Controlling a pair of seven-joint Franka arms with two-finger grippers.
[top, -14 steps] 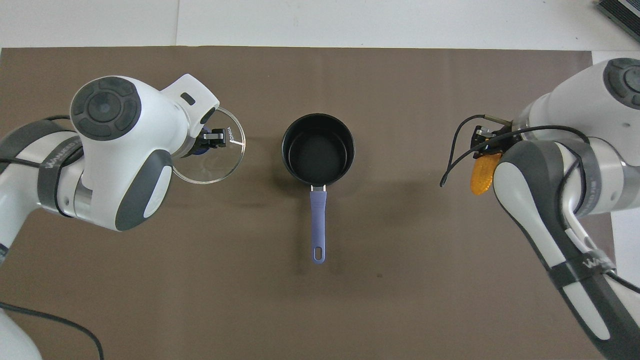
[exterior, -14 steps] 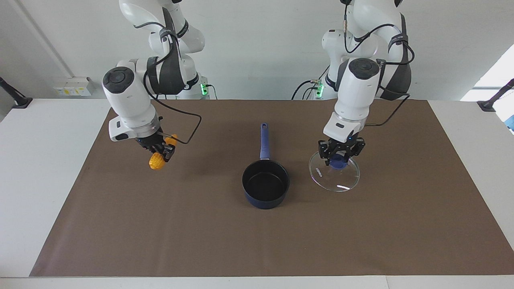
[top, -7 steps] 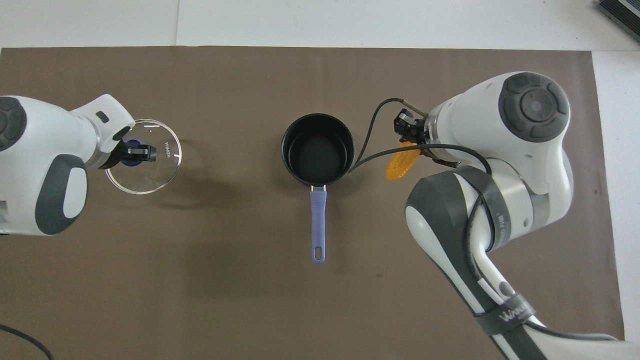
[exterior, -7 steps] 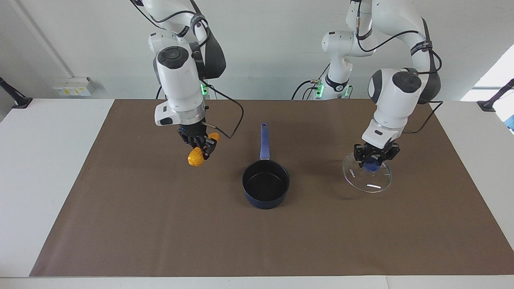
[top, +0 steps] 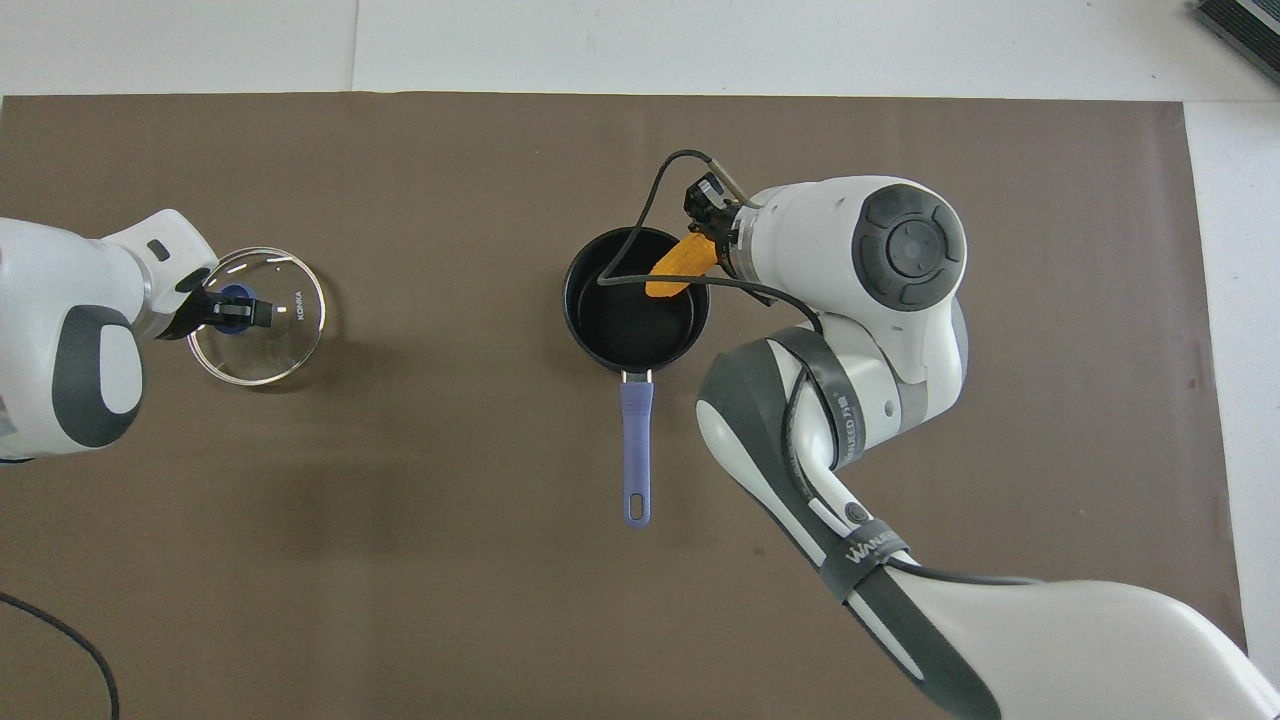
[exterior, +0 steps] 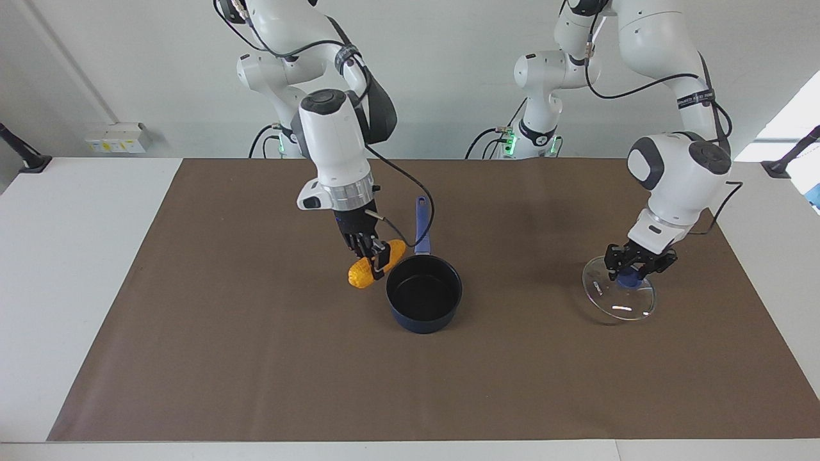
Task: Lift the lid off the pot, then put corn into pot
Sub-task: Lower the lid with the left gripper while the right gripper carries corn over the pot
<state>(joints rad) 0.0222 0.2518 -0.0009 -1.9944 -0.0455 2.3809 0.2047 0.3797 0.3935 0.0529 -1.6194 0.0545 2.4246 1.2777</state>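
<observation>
The dark navy pot (exterior: 423, 316) stands uncovered mid-mat, black inside (top: 625, 325), its blue handle (top: 636, 450) pointing toward the robots. My right gripper (exterior: 373, 251) is shut on the yellow-orange corn (exterior: 362, 273), which hangs slanted over the pot's rim at the right arm's side. From overhead the corn (top: 675, 272) overlaps that rim, below the right gripper (top: 708, 243). My left gripper (exterior: 635, 267) is shut on the blue knob of the clear glass lid (exterior: 620, 301), held tilted low over the mat toward the left arm's end. The lid (top: 262, 335) also shows under the left gripper (top: 222, 309).
A brown mat (exterior: 256, 358) covers most of the white table (exterior: 77, 269). The right arm's black cable (top: 640, 215) loops over the pot. A small white box (exterior: 115, 137) sits by the wall past the right arm's end.
My right gripper has carried the corn from the right arm's end of the mat to the pot's rim. My left gripper has carried the lid away from the pot toward the left arm's end and lower.
</observation>
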